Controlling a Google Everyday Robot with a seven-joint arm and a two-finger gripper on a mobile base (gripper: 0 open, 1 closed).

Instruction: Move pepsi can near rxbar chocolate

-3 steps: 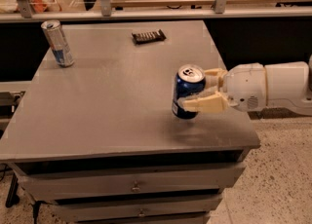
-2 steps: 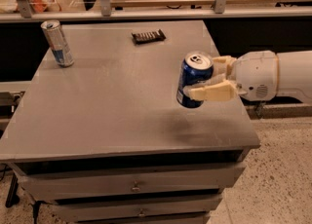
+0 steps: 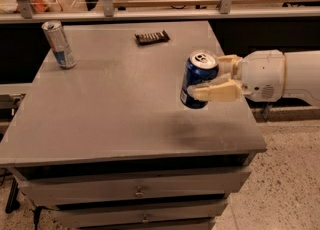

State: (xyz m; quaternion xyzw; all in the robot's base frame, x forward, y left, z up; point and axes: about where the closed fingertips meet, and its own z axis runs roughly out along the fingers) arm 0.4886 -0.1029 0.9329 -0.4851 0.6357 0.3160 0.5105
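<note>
The pepsi can (image 3: 197, 79), dark blue with a silver top, is held off the grey table top (image 3: 110, 104) and tilted slightly, over the table's right side. My gripper (image 3: 209, 80) comes in from the right on a white arm and is shut on the can, one cream finger (image 3: 215, 93) in front and one behind. The rxbar chocolate (image 3: 151, 37), a small flat dark bar, lies near the table's far edge, up and to the left of the can and apart from it.
A slimmer silver-and-blue can (image 3: 58, 44) stands at the table's far left corner. A shelf rail with metal posts (image 3: 150, 11) runs behind the table. Drawers (image 3: 135, 189) sit below the table top. The table's right edge is just under my arm.
My gripper has lifted the pepsi can off the table top and carried it up and a little toward the far edge. The bar and the slim can have not moved.
</note>
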